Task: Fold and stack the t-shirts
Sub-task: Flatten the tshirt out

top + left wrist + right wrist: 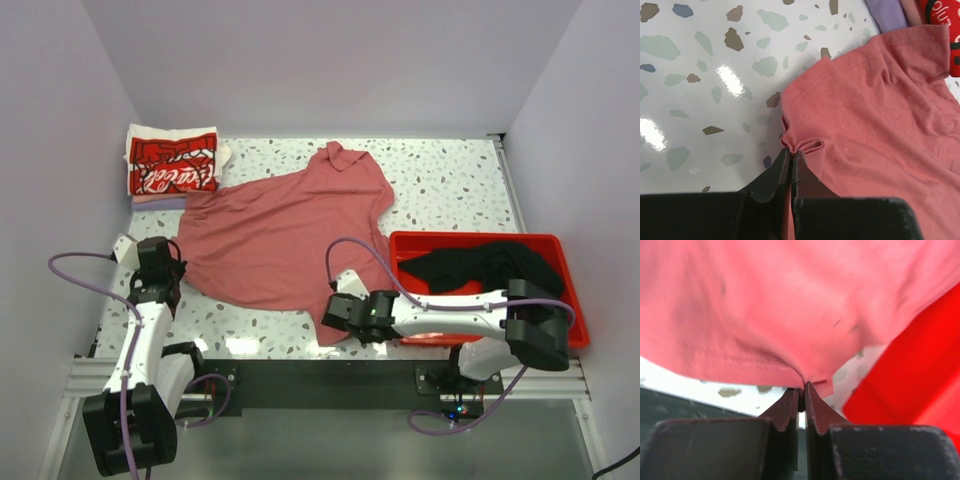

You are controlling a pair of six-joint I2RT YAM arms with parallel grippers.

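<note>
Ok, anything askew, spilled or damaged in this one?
The dusty-red short-sleeved t-shirt lies diagonal and rumpled on the speckled table; a black cloth shirt sits crumpled in the red plastic bin. Nothing looks spilled or damaged.

Table [450, 180]: white terrazzo top with grey, brown and blue flecks, glossy. Glare patches near the near-left edge [245, 345]. Left wrist view shows the same speckled surface [700, 75] with two bright reflections.
Red plastic bin [450, 238]: near-right of the table, rectangular, its long side running left-right and its near edge at the table's near edge. In the right wrist view its red wall [910, 370] fills the right side, with a strip of table [850, 375] beside it.
Plain pale walls [330, 60] enclose the far, left and right sides.
Metal rail [510, 190] runs along the table's right edge.
</note>
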